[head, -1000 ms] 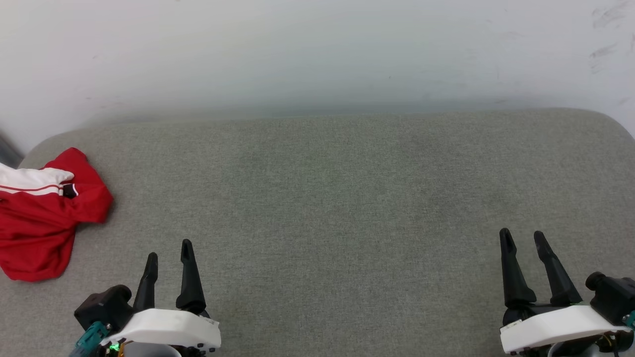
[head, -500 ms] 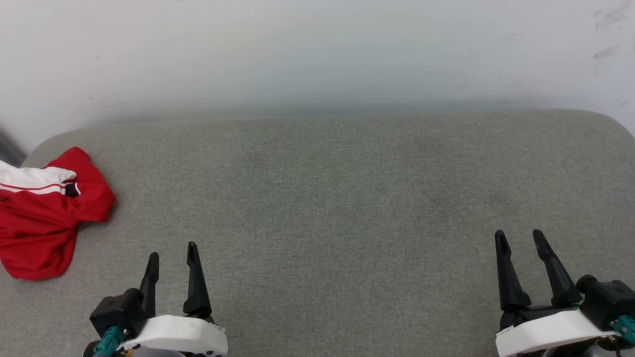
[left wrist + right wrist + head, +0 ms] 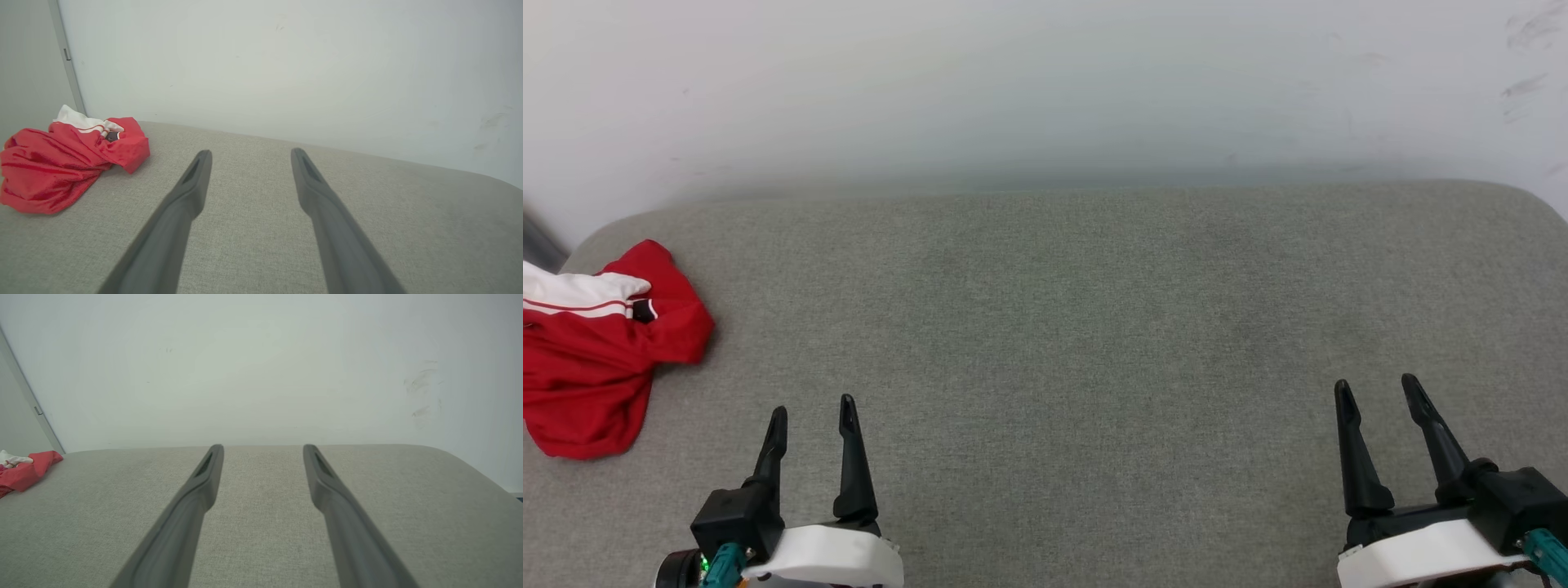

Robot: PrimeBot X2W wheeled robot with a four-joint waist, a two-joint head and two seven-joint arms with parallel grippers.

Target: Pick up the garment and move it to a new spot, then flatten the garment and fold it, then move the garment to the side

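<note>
Right gripper point(image 3: 263, 451) fingers spread wide, nothing between, above grey padded surface point(image 3: 261, 539). Red garment point(image 3: 24, 471) crumpled far left edge, well apart. White wall point(image 3: 261, 367) behind.

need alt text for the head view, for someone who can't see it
A crumpled red garment with a white sleeve lies at the left edge of a grey fabric surface, with nothing touching it. The left pincer and right pincer are open at the lower left and lower right, fingers pointing toward a pale wall.
</note>
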